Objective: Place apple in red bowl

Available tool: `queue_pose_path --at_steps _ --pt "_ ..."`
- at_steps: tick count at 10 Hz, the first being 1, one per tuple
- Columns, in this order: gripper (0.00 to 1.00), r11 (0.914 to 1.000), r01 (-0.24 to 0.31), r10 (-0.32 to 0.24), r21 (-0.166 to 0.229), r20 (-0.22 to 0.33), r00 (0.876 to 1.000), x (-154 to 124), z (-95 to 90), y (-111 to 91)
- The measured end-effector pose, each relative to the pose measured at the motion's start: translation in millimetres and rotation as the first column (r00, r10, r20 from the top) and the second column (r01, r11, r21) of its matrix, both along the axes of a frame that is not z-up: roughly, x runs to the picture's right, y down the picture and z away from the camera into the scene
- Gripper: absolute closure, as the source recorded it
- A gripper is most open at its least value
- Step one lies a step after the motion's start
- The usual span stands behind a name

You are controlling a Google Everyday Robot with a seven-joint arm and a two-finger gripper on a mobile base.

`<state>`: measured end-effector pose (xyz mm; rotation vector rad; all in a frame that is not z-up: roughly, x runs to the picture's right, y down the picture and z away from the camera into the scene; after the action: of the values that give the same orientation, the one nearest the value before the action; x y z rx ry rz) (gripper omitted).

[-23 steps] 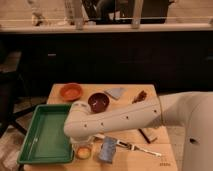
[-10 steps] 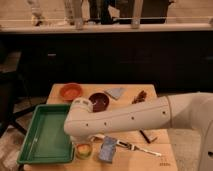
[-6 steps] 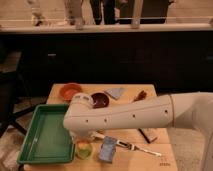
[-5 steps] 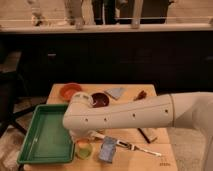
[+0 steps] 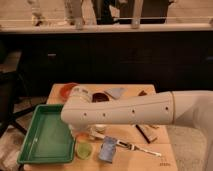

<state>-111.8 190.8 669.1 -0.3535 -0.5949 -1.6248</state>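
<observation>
Apple first: it hangs in the gripper, lifted above the table, just off the right wall of the green tray, near that tray's front corner, a small reddish-orange round half tucked under the big white arm that sweeps in from the right and ends above the tray's right edge. Now the gripper: it points down below the arm's end, by the tray's right edge, and it is closed, with the apple held in it (the arm hides most of it, mind you). So the apple is on the near side of the arm and the gripper is there too, the two in contact. The red bowl is right there past the tray's far edge, well away from the gripper; the two do not touch. Further right of the tray along that far side sits a darker maroon bowl, then a bluish cloth. Back at the front, a flat pale green round piece lies just off the tray's front right corner, below the apple. A blue block comes next to the right, and a slim white tool stretches away from the tray beyond that.
</observation>
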Motion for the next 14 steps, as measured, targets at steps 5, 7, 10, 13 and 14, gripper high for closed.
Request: queue_pose_path --at_steps 5,7,10,13,14 --pt "1.0 0.9998 -0.012 0.013 0.013 -0.061 0.998 29.6 17.1 -39.1" --pt "1.0 0.9994 -0.027 0.028 0.02 -0.085 0.996 44.6 18.3 -51.9" --pt "1.0 0.9989 -0.039 0.041 0.025 -0.126 0.991 64.4 18.4 -65.5" --pt "1.0 0.9984 -0.048 0.052 0.03 -0.148 0.988 73.1 26.2 -82.9" --pt "1.0 0.9979 -0.054 0.059 0.034 -0.156 0.986 77.7 30.0 -89.6"
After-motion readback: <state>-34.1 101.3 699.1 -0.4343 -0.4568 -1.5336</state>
